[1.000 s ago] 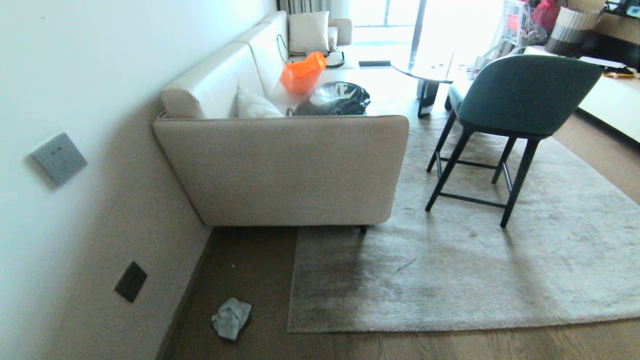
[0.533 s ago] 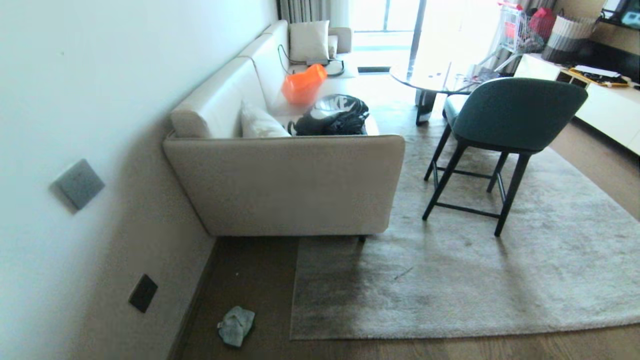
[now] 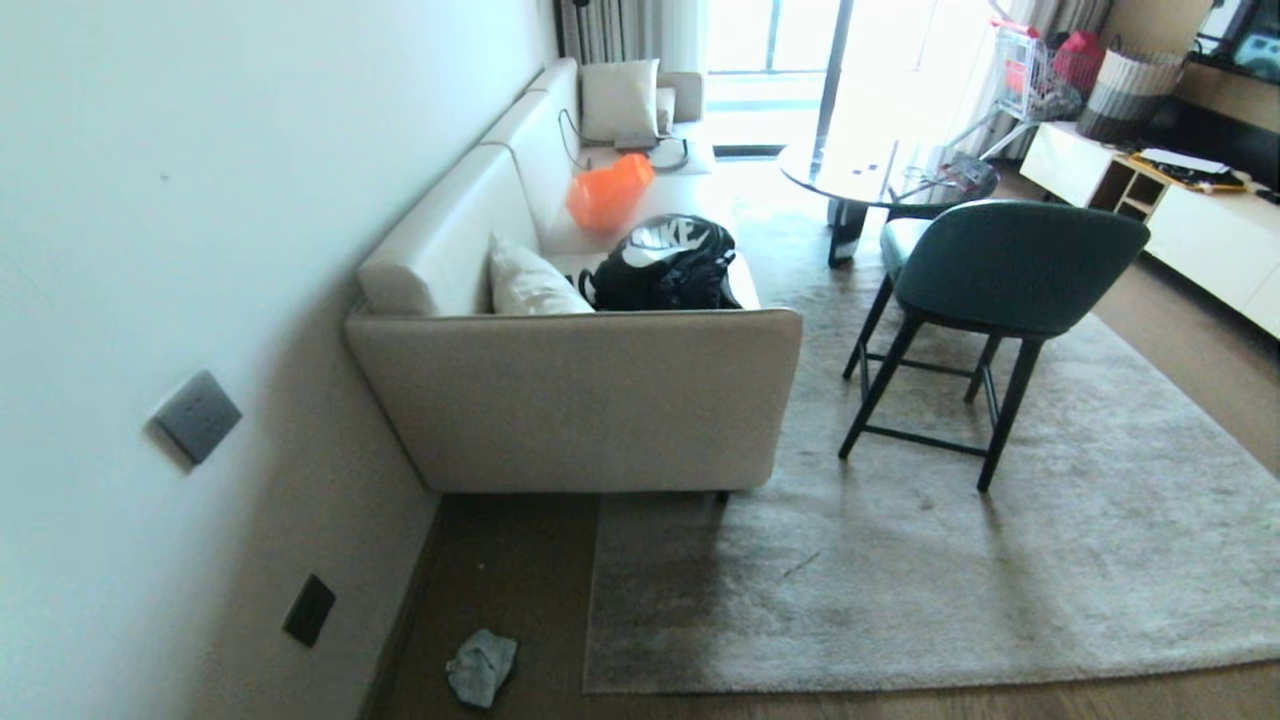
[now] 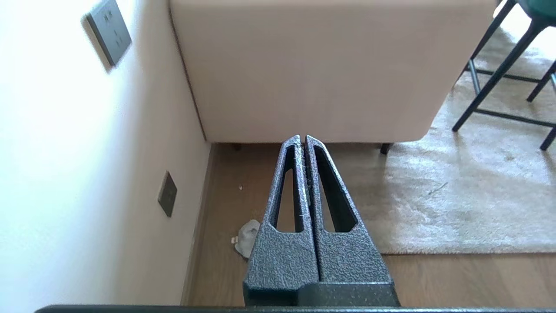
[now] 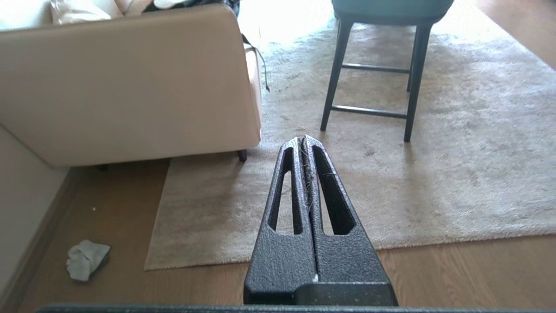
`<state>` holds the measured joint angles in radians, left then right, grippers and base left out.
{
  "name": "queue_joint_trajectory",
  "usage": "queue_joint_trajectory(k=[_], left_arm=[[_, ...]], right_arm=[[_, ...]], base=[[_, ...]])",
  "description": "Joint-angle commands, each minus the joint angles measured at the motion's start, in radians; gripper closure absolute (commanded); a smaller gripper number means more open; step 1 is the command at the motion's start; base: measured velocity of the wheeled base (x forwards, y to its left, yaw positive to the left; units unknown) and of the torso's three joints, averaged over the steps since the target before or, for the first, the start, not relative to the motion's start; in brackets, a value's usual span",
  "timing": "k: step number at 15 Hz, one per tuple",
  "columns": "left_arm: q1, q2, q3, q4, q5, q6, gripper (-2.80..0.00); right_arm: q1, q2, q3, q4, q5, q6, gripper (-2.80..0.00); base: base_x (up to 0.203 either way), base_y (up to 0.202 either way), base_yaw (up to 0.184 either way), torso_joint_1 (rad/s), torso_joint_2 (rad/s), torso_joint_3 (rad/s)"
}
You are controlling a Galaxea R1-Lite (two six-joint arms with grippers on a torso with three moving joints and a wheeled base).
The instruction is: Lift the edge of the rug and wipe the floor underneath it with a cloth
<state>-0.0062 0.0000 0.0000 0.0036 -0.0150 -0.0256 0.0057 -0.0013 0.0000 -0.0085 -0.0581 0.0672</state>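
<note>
Lying crumpled, cloth [image 5: 87, 259] well below right hand [image 5: 302, 140].

Home living room: sofa [image 3: 575, 400], rug [image 3: 950, 560], chair [image 3: 1000, 270]

The left gripper [image 4: 302, 138] has its two dark textured fingers pressed together, tips touching; the right gripper [image 5: 302, 139] likewise, fingers closed flat; neither holds anything.
</note>
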Motion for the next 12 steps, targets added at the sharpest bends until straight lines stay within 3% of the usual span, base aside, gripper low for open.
queue_joint_trajectory(k=[1,12], left_arm=[[0.000,0.000,0.000,-0.001,0.000,0.000,0.00],[0.000,0.000,0.000,-0.001,0.000,0.000,0.00]], right_arm=[[0.000,0.001,0.000,-0.001,0.000,0.000,0.00],[0.000,0.001,0.000,-0.001,0.000,0.000,0.00]], base=[[0.000,0.000,0.000,0.178,-0.52,-0.361],[0.000,0.000,0.000,0.203,-0.54,-0.338]])
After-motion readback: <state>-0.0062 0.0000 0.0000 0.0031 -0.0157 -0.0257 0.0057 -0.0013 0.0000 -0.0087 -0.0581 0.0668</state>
